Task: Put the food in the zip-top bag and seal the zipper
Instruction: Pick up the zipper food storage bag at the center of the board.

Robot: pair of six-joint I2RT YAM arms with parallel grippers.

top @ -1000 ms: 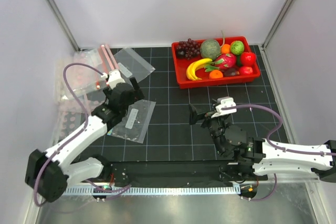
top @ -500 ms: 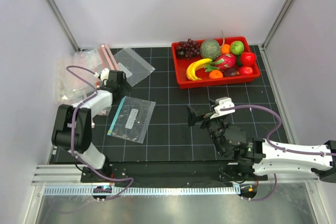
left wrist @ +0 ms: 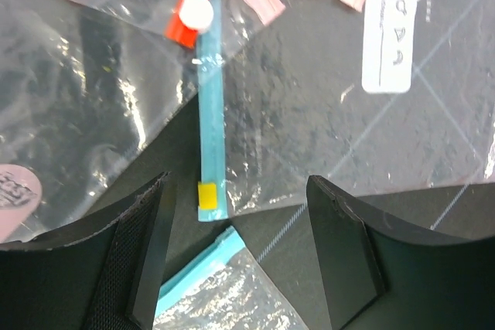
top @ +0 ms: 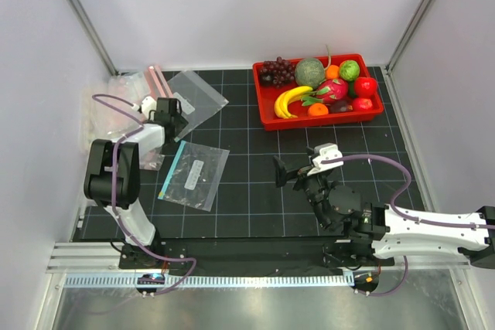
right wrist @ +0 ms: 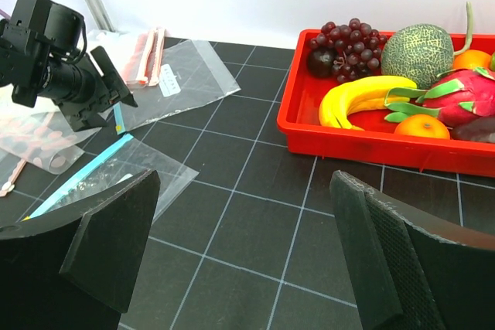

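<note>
The zip-top bag (top: 195,176) lies flat and empty on the black mat, its teal zipper (top: 171,169) along the left edge. The melon (top: 309,72), banana (top: 291,100) and red fruit (top: 366,86) sit in the red tray (top: 267,120). My left gripper (top: 172,117) is open and empty just behind the bag; in the left wrist view (left wrist: 238,191) the bag's teal corner (left wrist: 203,263) shows between its jaws. My right gripper (top: 289,172) is open and empty over the mat, right of the bag. Its wrist view shows the bag (right wrist: 108,171), melon (right wrist: 418,53) and banana (right wrist: 360,98).
The tray also holds dark grapes (top: 277,71), a pink dragon fruit (top: 332,89) and small orange and green fruits. Other clear bags (top: 193,94) with pink-red strips (top: 157,83) lie at the back left. A second teal strip (left wrist: 210,137) with a yellow tag lies under the left gripper.
The left arm has folded back. Its gripper has come down at the back left, by the pile of bags. The right gripper has drifted slightly left.
</note>
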